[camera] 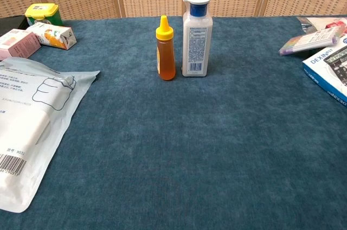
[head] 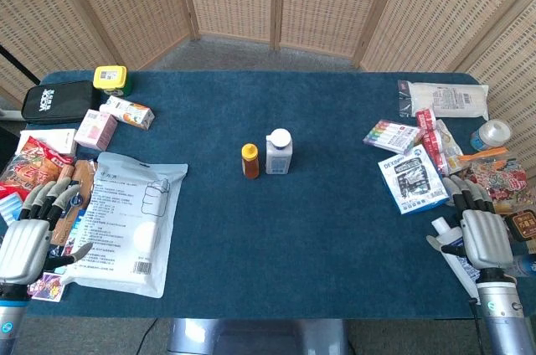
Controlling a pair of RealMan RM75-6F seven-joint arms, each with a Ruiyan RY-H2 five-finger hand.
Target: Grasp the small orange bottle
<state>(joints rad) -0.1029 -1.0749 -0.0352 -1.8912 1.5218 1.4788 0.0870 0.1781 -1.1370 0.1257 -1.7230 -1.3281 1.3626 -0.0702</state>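
**Two bottles mid-tabletop, both robot hands resting at the near edge**

Two bottles stand upright near the middle of the blue tabletop (head: 335, 204). The small orange bottle (head: 250, 161) with its yellow cap is on the left, and the taller white bottle (head: 279, 152) is just beside it on the right; from the chest view a narrow gap shows between them, so they are close but apart. Nothing holds the small orange bottle, and it is well apart from both of my hands.

My left robot hand (head: 29, 238) lies at the near left corner, released, fingers spread and pointing away from me, over the snack packets (head: 33, 162) and just beside the large white plastic bag (head: 126, 221). My right robot hand (head: 479, 225) lies at the near right edge, also released with fingers extended, near the blue-and-white box (head: 410, 179). Whether it touches the white item under it, I cannot tell.

Further back on the left are a black pouch (head: 57, 101), a yellow-lidded container (head: 110, 79) and a small carton (head: 128, 111). At the far right are a pack of coloured markers (head: 392, 136) and a white packet (head: 444, 100).

Neither hand shows in the chest view.
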